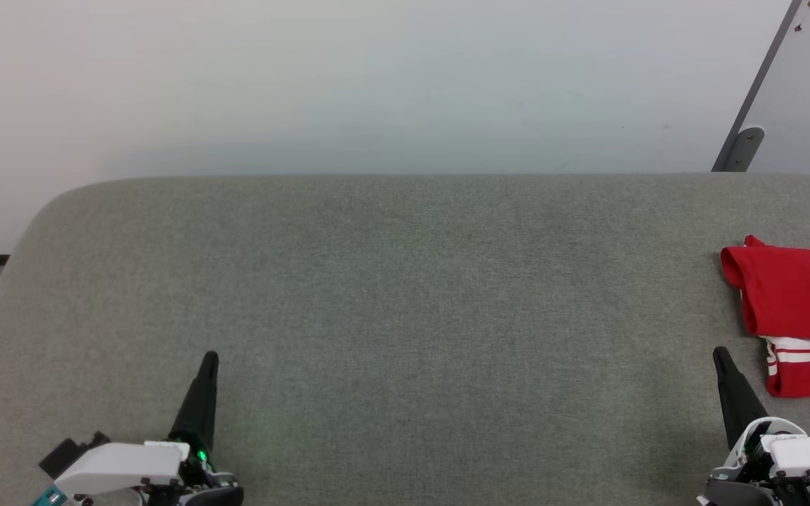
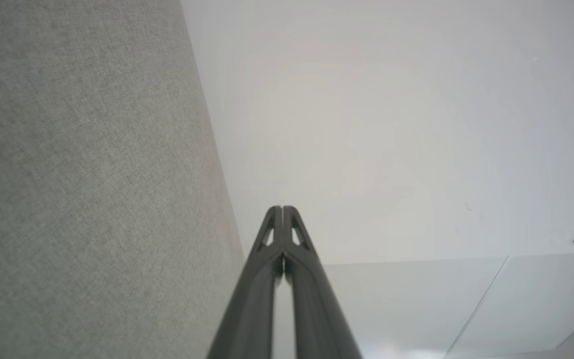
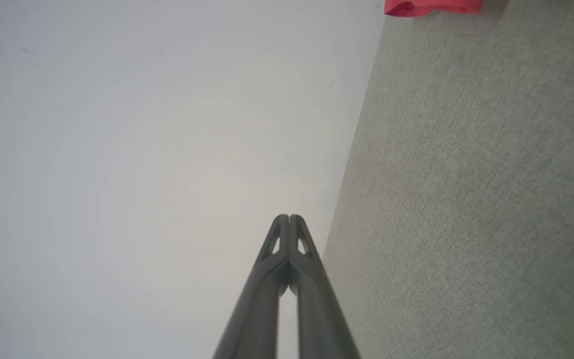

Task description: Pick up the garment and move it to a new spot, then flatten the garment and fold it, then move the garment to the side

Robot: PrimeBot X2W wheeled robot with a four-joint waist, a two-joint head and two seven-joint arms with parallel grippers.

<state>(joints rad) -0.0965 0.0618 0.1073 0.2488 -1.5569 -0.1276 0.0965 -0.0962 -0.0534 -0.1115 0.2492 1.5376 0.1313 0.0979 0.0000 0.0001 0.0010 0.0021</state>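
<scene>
Left claw (image 1: 209, 361) closed, empty; right claw (image 1: 720, 354) closed, empty, near red garment (image 1: 795, 299) on grey fabric (image 1: 405, 316).

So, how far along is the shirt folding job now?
Looks about finished: the garment lies folded in a compact bundle at the right side of the grey surface. Nothing in hand: left gripper and right gripper are shut, empty, apart from it. Nothing obvious seems left.

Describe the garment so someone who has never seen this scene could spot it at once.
Start with the grey fabric surface spanning the head view. At its right edge, just past the right gripper, lies the folded garment. It alone is red against the grey, with white stripes nearest the robot.
</scene>
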